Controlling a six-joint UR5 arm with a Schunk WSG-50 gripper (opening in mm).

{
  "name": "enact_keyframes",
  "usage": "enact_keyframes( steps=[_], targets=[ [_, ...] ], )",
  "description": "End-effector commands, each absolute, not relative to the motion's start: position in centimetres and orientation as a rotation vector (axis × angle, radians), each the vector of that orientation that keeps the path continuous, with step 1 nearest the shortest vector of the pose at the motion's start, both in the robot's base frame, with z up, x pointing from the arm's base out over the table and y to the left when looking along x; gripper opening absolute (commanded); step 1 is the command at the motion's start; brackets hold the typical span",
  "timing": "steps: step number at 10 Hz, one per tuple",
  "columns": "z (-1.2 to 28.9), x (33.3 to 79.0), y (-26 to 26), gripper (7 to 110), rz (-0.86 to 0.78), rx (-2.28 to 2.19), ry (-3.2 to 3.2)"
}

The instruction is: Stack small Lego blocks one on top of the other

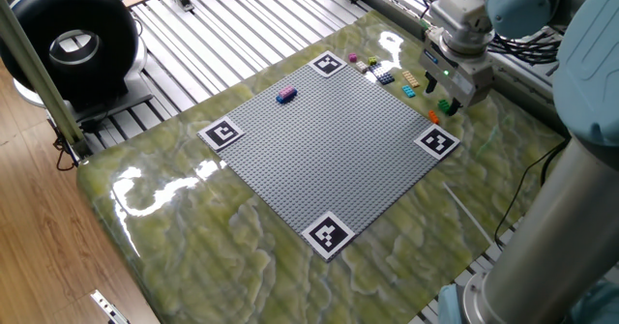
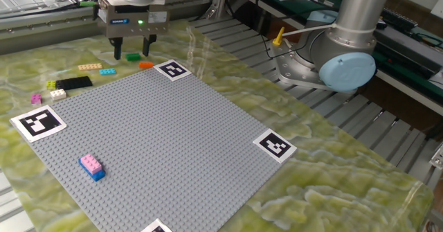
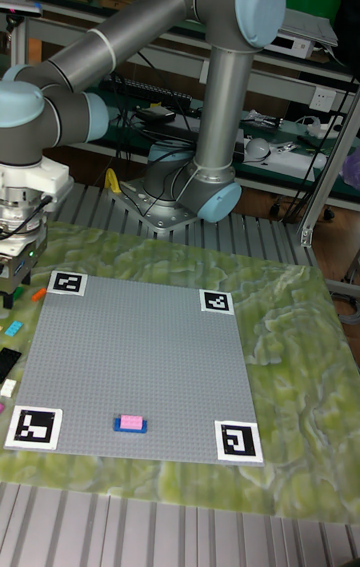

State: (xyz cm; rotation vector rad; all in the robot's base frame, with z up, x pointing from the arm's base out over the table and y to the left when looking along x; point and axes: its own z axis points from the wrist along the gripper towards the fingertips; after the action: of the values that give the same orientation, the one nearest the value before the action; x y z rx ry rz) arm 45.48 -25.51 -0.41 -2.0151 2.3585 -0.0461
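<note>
In one fixed view, the gripper point(image 1: 448, 99) hangs over the green marbled table point(image 1: 193, 227) off the far right edge of the grey baseplate point(image 1: 329, 150), with a green brick point(image 1: 445, 103) between its finger ends; whether the fingers touch it cannot be told. An orange brick point(image 1: 434, 117) lies just beside, near a marker tag point(image 1: 437, 141). A pink brick on a blue one point(image 1: 286, 95) sits on the baseplate, well apart. In the other fixed view, the gripper point(image 2: 133, 52) stands low over the table with its 2 fingers point(image 2: 118, 52) parted and a green brick point(image 2: 132, 55) in the gap; contact is not discernible, so grasp or release cannot be told. The orange brick point(image 2: 145, 65) lies just right of it; a cyan brick point(image 2: 107, 71), a tan brick point(image 2: 89, 67), a black piece point(image 2: 74, 83), yellow-green point(image 2: 51, 85), white point(image 2: 58, 93) and magenta point(image 2: 36, 98) bricks lie to the left. The pink-on-blue stack point(image 2: 91, 167) sits near the baseplate's front left edge. In the tall fixed view, the gripper point(image 3: 12, 299) is partly cut by the left edge; the stack point(image 3: 130, 423) sits on the baseplate point(image 3: 140, 357) between 2 near tags.
</note>
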Motion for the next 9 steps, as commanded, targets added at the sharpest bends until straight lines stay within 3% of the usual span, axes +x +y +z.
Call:
enact_keyframes(
  steps=[1, 6, 9],
  targets=[
    [-0.3, 45.6, -25.4, 66, -0.039, -1.973, 2.381],
    [0.2, 44.0, -26.7, 66, -0.052, -1.949, 2.512],
    [0.2, 45.8, -24.5, 66, -0.006, -1.8, 2.484]
  ],
)
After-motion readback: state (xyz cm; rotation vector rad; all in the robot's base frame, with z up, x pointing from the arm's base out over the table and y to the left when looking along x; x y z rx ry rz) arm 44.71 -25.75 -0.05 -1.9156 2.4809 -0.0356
